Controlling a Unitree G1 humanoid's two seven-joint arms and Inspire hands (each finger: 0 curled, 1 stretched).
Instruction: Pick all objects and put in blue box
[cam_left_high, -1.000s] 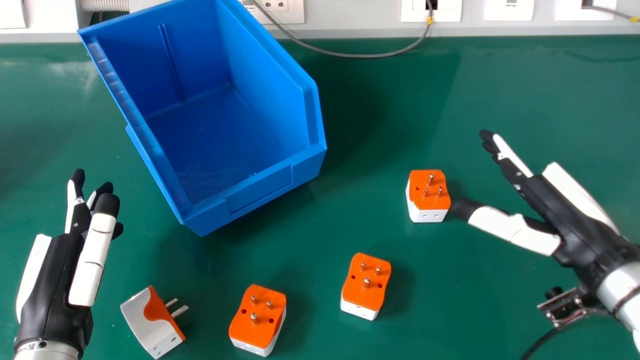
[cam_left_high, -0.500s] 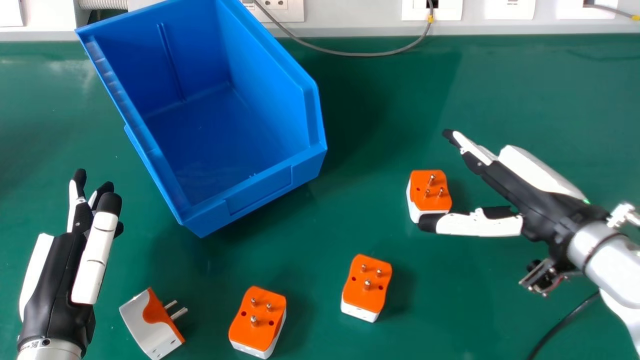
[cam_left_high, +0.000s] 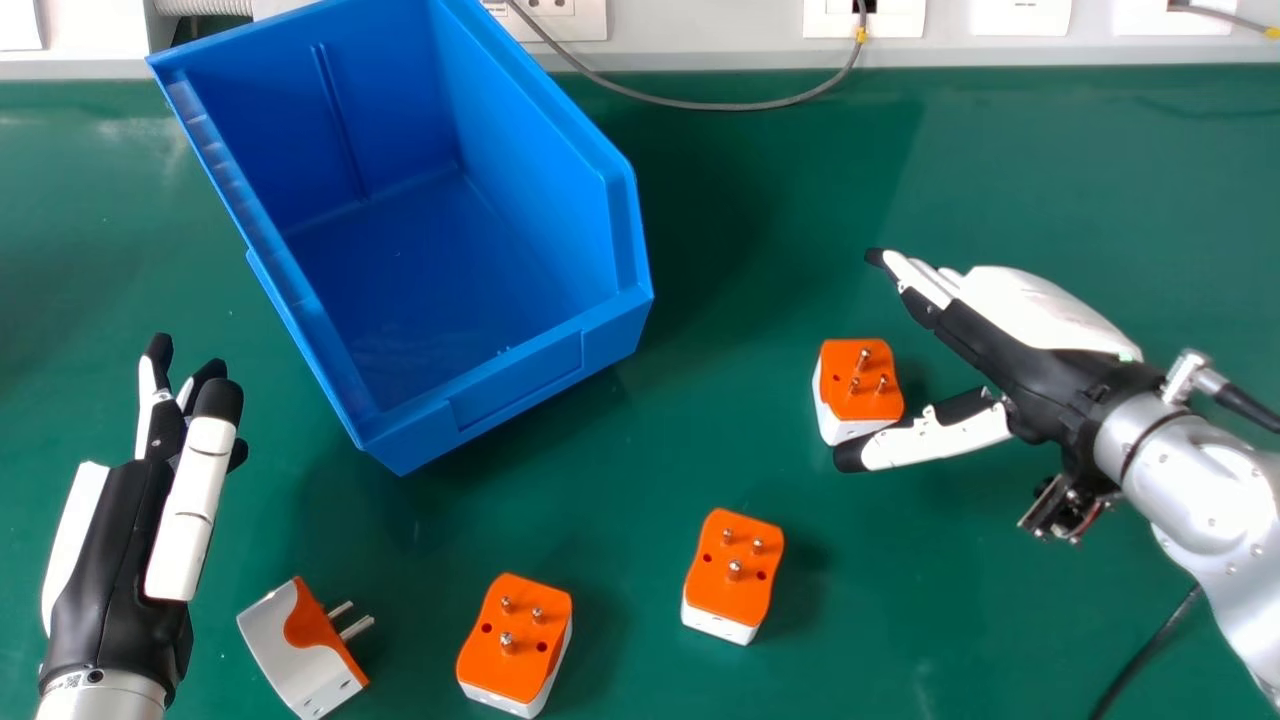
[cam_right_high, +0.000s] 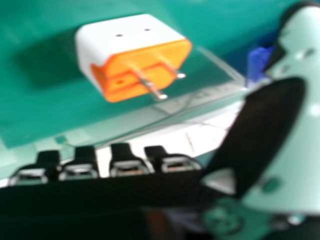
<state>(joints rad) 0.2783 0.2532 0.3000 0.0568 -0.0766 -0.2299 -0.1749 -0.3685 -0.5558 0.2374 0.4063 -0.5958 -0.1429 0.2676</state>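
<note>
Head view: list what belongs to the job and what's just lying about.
Job:
- blue box
- adapter by the right hand
- two front pins-up adapters
- tipped adapter

Not job:
- grey cable
- wall sockets

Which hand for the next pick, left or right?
Right, I'd say: the right hand is open, thumb beside the rightmost orange-and-white plastic plug adapter; the left hand is empty but far from it.
</note>
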